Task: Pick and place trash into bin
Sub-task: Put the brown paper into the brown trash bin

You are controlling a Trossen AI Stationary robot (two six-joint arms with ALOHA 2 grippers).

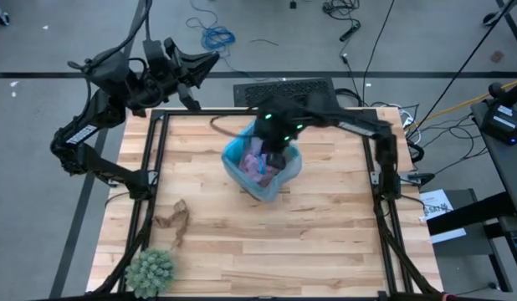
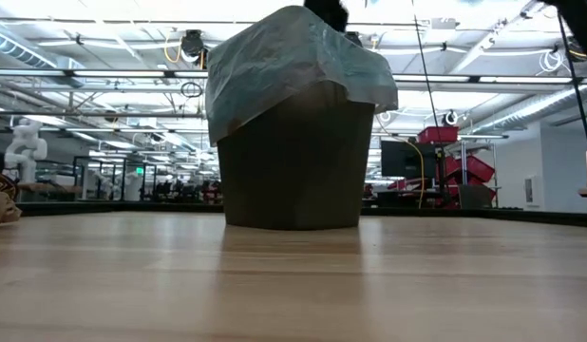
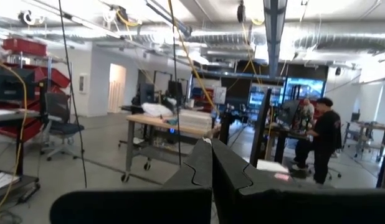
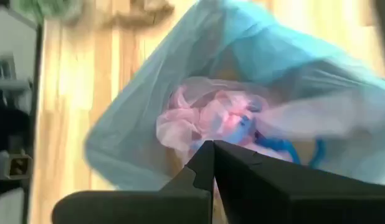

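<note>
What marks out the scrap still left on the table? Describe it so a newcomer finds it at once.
Start at the bin lined in light blue at the table's middle, then look toward the left corner holding the green spiky plant. Just beside it lies the brown paper wad: flat, crumpled, tan, not round or green.

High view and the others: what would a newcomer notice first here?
The small dark bin with a light-blue plastic bag stands mid-table, pink mesh trash inside, with the right pincer shut just above it. A crumpled brown paper wad lies near the round green spiky plant at the table's corner.
</note>
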